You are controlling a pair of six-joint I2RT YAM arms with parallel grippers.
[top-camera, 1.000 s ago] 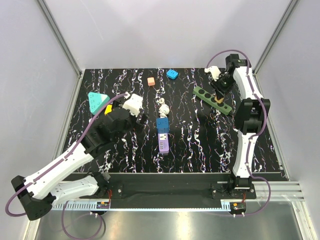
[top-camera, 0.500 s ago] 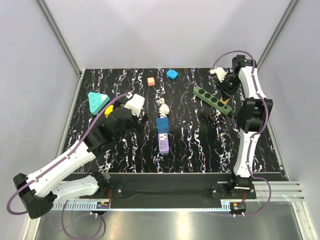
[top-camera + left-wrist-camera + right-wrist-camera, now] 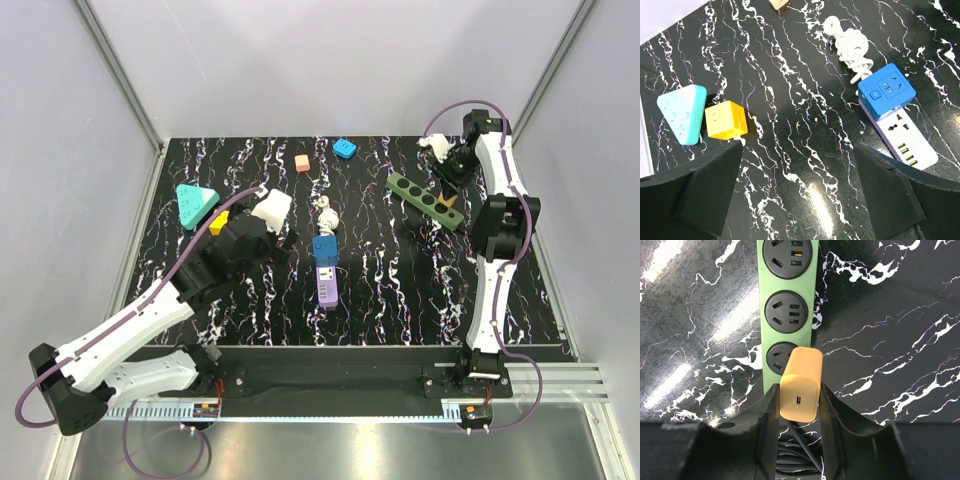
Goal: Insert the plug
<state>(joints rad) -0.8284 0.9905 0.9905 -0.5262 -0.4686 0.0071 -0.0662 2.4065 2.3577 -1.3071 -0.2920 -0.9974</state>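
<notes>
Now: plug in the right claw, over the green strip's end socket.
Near the table's left edge sit a teal triangle and a yellow cube, side by side. The left claw hovers near them, spread wide and holding nothing, with bare table beneath. Mid-table, a white cord, blue cube and purple strip lie in a row, with open room either side. By the right edge, the right claw is clamped on the orange plug. Whether the plug touches the socket I cannot tell.
</notes>
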